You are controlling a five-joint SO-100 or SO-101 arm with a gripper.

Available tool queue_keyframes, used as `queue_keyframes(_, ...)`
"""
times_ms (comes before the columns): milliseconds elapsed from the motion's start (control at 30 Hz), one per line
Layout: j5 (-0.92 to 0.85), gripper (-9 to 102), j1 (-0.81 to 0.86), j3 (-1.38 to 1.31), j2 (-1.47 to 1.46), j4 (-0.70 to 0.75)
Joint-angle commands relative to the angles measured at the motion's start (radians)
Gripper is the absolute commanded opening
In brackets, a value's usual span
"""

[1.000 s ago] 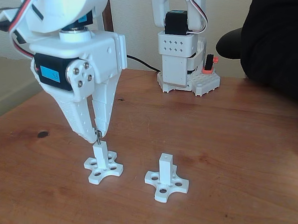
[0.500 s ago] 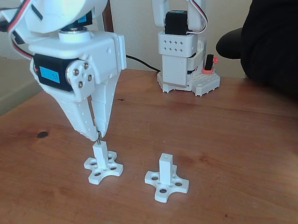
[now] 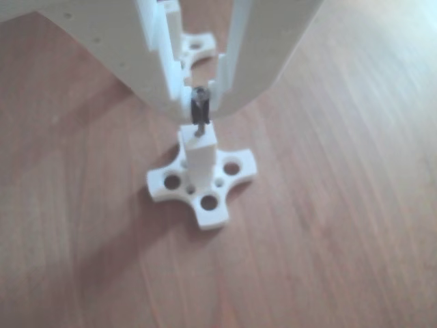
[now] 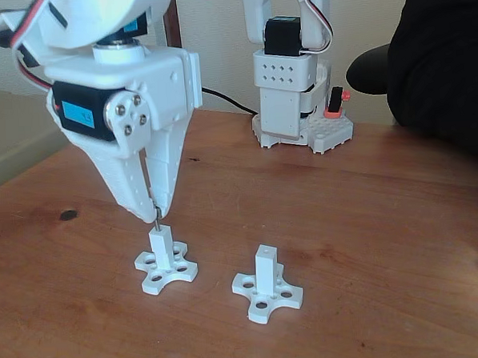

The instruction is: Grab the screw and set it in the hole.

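Screw (image 3: 199,113) pinched upright between the two white fingertips of the hand (image 3: 199,102), its head up in the grip and its thin shaft pointing straight down. In the other view the lower tip of the screw meets the top face of a white post (image 3: 199,154), right where the hole (image 3: 198,136) lies; whether the tip has gone into it cannot be told. The post rises from a cross-shaped base (image 3: 205,184) with wider round holes in its arms, standing on the brown wooden bench (image 3: 341,205).

In the fixed view the hand (image 4: 153,211) hangs directly above the same post (image 4: 160,243), fingers pointing down and pressed together on the screw (image 4: 155,217), which shows as a short dark sliver between fingertips and post top. A second post on a cross base (image 4: 266,282) stands apart to the right on the bench (image 4: 371,244). A dark spot (image 4: 68,214) marks the wood to the left. The arm's white base (image 4: 298,88) stands at the far edge, and a person's dark sleeve (image 4: 441,56) shows at the right.
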Motion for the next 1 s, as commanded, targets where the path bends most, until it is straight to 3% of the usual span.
queue_keyframes(0,-0.014,-4,-0.002,-0.091,0.071,0.009)
queue_keyframes(967,0.029,-4,-0.106,-0.091,0.176,0.057)
